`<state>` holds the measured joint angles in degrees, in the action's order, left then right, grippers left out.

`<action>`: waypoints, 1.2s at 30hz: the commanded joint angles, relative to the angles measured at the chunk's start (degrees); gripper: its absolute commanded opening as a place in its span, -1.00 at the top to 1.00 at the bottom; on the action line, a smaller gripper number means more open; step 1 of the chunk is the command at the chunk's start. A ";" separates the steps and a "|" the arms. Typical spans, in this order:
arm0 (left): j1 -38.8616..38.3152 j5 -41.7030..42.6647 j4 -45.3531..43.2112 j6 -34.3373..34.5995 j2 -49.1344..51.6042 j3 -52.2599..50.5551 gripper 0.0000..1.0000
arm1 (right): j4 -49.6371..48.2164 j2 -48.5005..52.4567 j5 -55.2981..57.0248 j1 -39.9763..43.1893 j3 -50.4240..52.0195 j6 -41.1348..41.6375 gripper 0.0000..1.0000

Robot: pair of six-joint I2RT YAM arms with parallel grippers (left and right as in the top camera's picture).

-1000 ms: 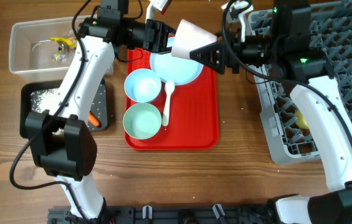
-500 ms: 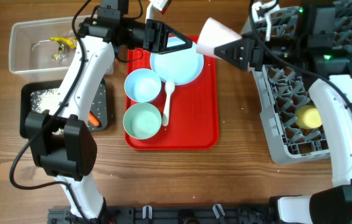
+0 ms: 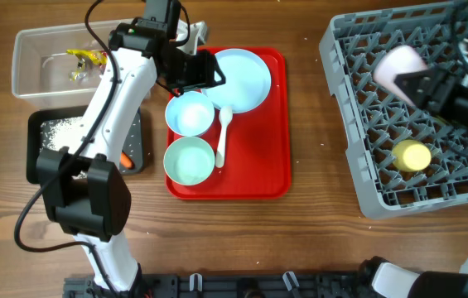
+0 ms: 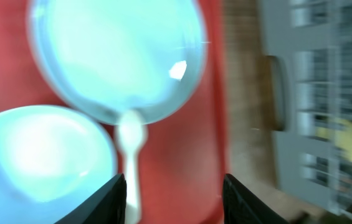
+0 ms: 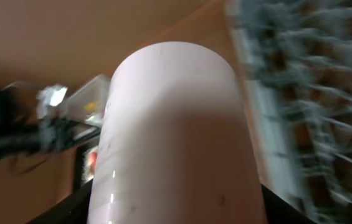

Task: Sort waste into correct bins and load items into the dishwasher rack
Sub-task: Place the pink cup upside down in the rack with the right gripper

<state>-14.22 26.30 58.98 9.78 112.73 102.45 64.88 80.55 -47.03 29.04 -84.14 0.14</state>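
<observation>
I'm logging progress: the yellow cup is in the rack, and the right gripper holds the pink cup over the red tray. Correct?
Not quite. The pink cup in the right gripper is over the dishwasher rack, not over the red tray; the overhead view shows it. The yellow cup is indeed in the rack.

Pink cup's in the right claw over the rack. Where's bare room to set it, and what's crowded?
Free: the rack pegs between its left wall and the yellow cup; the red tray has a bare right strip beside the spoon. Crowded: the tray's left side, with bowls and plate packed close.
</observation>
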 commanded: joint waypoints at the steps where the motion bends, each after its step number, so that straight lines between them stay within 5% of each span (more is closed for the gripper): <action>1: -0.20 -9.60 0.44 -0.33 -1.01 0.31 0.03 | 3.34 -0.52 16.92 4.44 -0.39 0.81 0.07; 13: -0.20 -12.57 0.39 -0.35 0.55 -1.27 0.06 | 6.05 2.05 51.87 8.44 -0.37 14.01 0.10; 27: -0.20 -12.92 -2.99 -0.31 0.55 -6.88 0.05 | 1.07 20.98 48.89 8.44 -0.37 12.85 0.09; 32: -0.20 -12.90 -2.99 -0.31 0.55 -6.88 0.05 | 0.50 23.93 46.88 8.44 -0.37 11.85 -0.62; 36: -0.20 -12.90 -2.97 -0.31 0.55 -6.88 0.05 | 0.09 23.80 42.62 8.44 -1.20 10.34 -0.84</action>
<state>-14.31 14.13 56.29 9.76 112.73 96.20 64.97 103.94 -0.12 37.30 -84.14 11.88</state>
